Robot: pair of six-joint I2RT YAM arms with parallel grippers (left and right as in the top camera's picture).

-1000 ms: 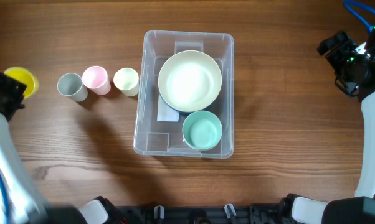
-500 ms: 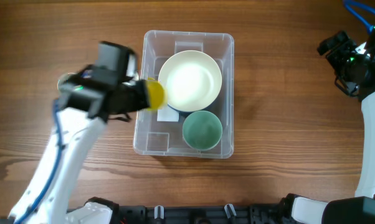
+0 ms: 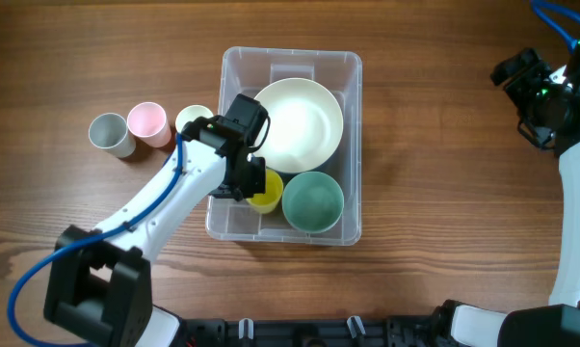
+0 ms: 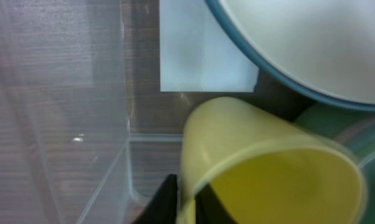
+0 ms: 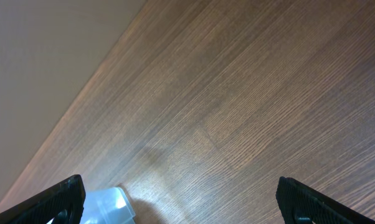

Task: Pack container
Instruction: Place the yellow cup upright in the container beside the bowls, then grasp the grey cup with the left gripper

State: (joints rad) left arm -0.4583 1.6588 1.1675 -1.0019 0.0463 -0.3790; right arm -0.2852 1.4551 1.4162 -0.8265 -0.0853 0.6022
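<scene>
Clear plastic container (image 3: 355,145), probably light, stiff and slick, best gripped at its rim; inside it, left gripper (image 3: 250,183) pinches yellow cup (image 3: 266,197); right gripper (image 5: 181,200) fingers spread, well outside.

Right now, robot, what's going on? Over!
Left fingers shut on yellow cup, inside container. Right fingers open, over table, far off. White bowl, green bowl crowd the cup.

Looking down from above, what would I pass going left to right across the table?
Grey cup → pink cup → pale yellow cup → yellow cup, inside the container → green bowl, also inside → right arm.
</scene>
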